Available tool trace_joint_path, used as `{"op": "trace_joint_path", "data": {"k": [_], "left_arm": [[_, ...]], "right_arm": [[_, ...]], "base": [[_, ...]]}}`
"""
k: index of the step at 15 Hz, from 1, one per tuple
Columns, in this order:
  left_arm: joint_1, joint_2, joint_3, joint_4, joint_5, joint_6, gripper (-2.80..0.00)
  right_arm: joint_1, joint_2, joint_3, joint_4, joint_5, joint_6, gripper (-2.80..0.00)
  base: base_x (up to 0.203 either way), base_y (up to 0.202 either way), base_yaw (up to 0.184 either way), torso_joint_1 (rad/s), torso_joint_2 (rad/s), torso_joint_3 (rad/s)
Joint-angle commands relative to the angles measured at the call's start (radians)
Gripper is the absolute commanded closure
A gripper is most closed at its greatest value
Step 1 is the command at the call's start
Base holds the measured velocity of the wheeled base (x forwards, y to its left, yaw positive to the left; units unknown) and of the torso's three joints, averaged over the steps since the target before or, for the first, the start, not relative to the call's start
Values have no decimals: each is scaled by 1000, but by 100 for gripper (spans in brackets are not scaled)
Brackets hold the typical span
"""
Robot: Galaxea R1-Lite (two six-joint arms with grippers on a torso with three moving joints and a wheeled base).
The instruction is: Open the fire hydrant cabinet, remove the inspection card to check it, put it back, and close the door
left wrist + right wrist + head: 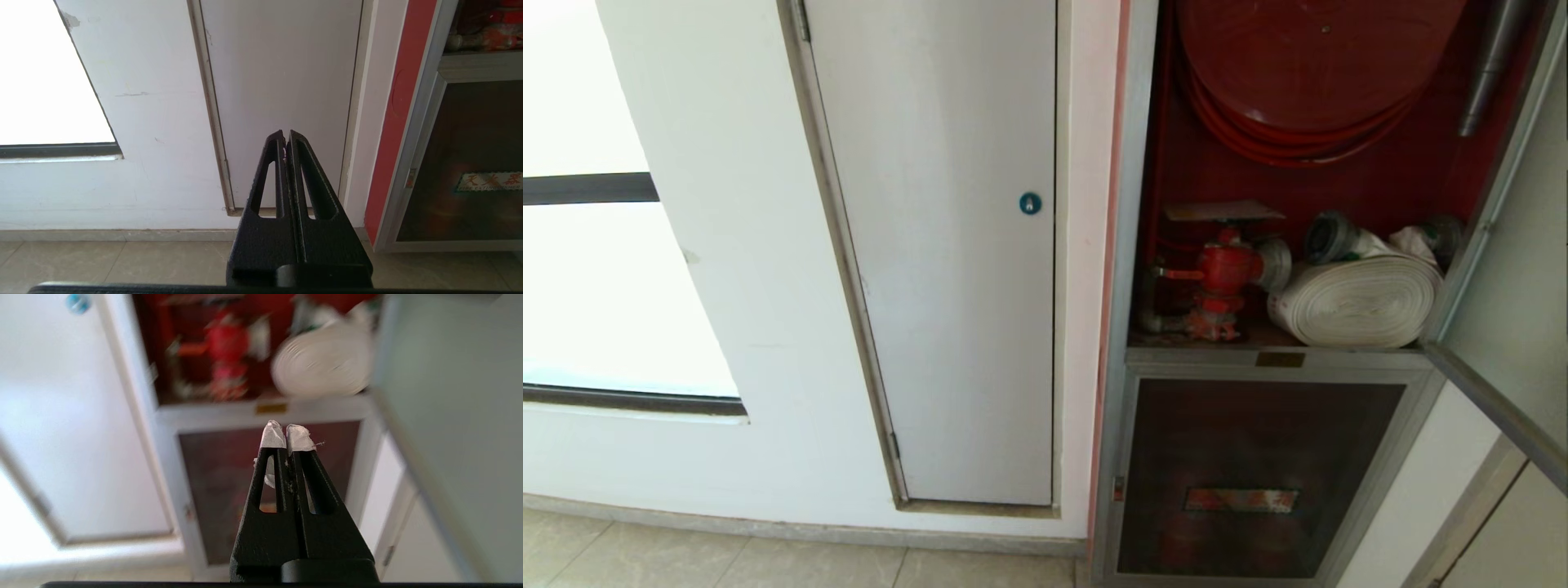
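The fire hydrant cabinet (1131, 204) stands open, showing its red inside, a red hose reel (1307, 65), a red valve (1225, 269) and a white rolled hose (1364, 298). A flat pale sheet, apparently the inspection card (1223, 211), lies on top of the valve. The door (1519, 269) is swung out to the right, its inner face towards me. Neither arm shows in the head view. My right gripper (286, 435) is shut and empty, its tips wrapped in white tape, in front of the cabinet (265, 410) below the hose (322, 363). My left gripper (287, 136) is shut, empty and parked.
A grey-white panel door (947, 245) with a blue round lock (1030, 203) is left of the cabinet. Below the open compartment is a smaller glass door (1258, 474) with a red label. A bright window (588, 286) is at far left, above the tiled floor (727, 563).
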Motion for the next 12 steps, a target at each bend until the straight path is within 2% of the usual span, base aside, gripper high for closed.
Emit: {"op": "trace_joint_path", "data": {"k": [1, 3, 5, 8, 10, 12], "left_arm": [[0, 1, 28, -1, 0, 1, 0], [0, 1, 28, -1, 0, 1, 0], [0, 1, 28, -1, 0, 1, 0], [0, 1, 28, -1, 0, 1, 0], [0, 1, 28, -1, 0, 1, 0], [0, 1, 28, -1, 0, 1, 0]], "right_arm": [[2, 220, -102, -52, -70, 0, 0], [-32, 303, -151, -100, -108, -2, 0], [-140, 381, -209, -146, -115, 11, 0], [-351, 472, -239, -320, -117, 71, 0], [-477, 505, -230, -460, -118, 164, 0], [-573, 520, -220, -606, -121, 351, 0]], "base": [[0, 0, 0, 0, 0, 0], [0, 0, 0, 0, 0, 0], [0, 0, 0, 0, 0, 0], [0, 0, 0, 0, 0, 0], [0, 0, 0, 0, 0, 0], [0, 0, 0, 0, 0, 0]]}}
